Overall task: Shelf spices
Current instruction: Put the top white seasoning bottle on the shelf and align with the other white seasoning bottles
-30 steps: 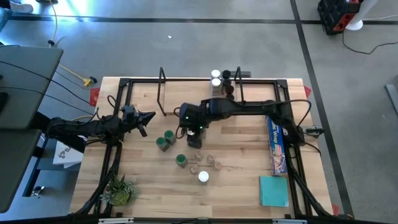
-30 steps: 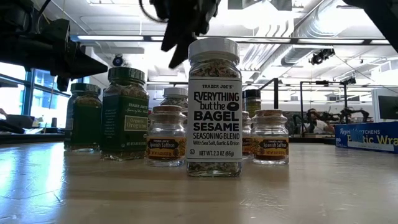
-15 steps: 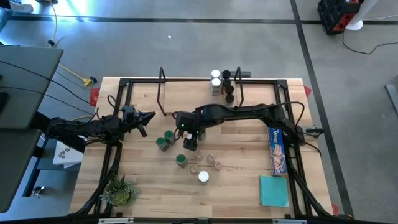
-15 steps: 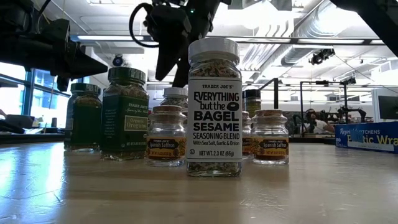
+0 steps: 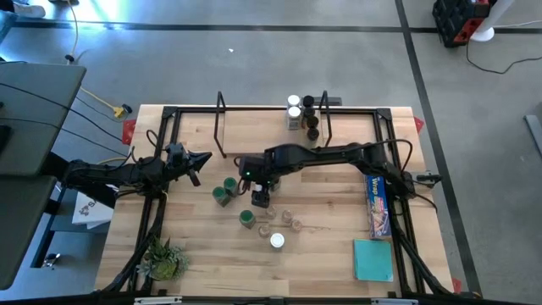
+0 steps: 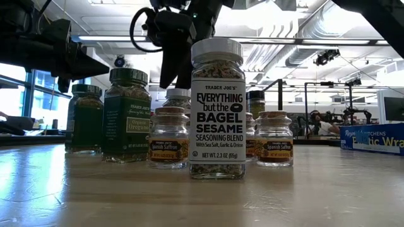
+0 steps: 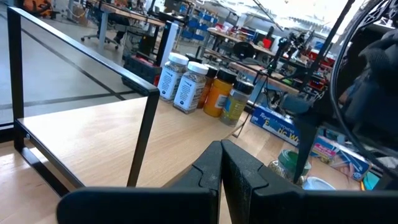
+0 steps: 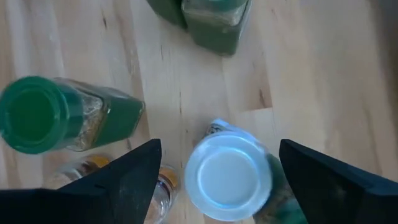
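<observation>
Several spice jars stand upright in a loose group on the table's middle: green-lidded ones (image 5: 225, 189), small clear ones (image 5: 286, 219) and a white-lidded bagel-seasoning jar (image 6: 217, 107). More jars (image 5: 301, 114) stand on the shelf (image 7: 81, 124) at the far edge, near its right hoop. My right gripper (image 5: 259, 198) hangs open, pointing steeply down over a white-lidded jar (image 8: 229, 177); its fingers stand above and to either side of the lid without touching it. My left gripper (image 5: 206, 158) waits shut at the table's left.
A green-lidded jar (image 8: 34, 112) and a small clear jar (image 8: 158, 190) stand close beside the white-lidded one. A long blue box (image 5: 377, 199) and a teal cloth (image 5: 373, 258) lie at the right. A small plant (image 5: 163, 258) sits at the near left corner.
My right gripper has come down and a little toward the table's left over the group of jars, tipping more steeply downward. The jars have not moved.
</observation>
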Action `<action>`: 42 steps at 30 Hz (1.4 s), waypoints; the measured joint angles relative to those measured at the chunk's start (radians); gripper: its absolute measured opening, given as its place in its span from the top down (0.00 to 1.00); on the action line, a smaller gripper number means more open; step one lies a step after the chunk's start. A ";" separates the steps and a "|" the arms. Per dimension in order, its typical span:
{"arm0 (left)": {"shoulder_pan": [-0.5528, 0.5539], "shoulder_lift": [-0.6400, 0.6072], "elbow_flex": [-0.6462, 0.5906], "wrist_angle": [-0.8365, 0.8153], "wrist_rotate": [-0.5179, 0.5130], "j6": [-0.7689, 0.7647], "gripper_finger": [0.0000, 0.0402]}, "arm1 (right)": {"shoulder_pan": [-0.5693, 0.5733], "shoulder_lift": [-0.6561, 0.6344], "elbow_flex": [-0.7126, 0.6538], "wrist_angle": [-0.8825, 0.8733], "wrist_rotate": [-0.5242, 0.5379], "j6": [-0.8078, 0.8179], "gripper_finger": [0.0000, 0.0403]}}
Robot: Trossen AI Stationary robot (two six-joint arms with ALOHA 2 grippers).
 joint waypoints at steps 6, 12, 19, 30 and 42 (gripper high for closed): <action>0.000 0.000 0.000 0.000 0.000 0.000 0.99 | 0.000 0.017 0.000 0.012 -0.020 0.006 0.22; 0.000 0.000 0.000 0.000 0.000 0.000 0.99 | 0.003 0.016 0.000 -0.006 -0.027 0.054 0.27; 0.000 0.000 0.000 0.000 0.000 0.000 0.99 | 0.004 0.016 0.000 -0.013 -0.035 0.070 0.39; 0.000 0.000 0.000 0.000 0.000 0.000 0.99 | 0.000 0.015 0.000 -0.005 -0.044 0.014 0.53; 0.000 0.000 0.000 0.000 0.000 0.000 0.99 | -0.100 0.014 0.142 -0.026 -0.087 -0.436 0.53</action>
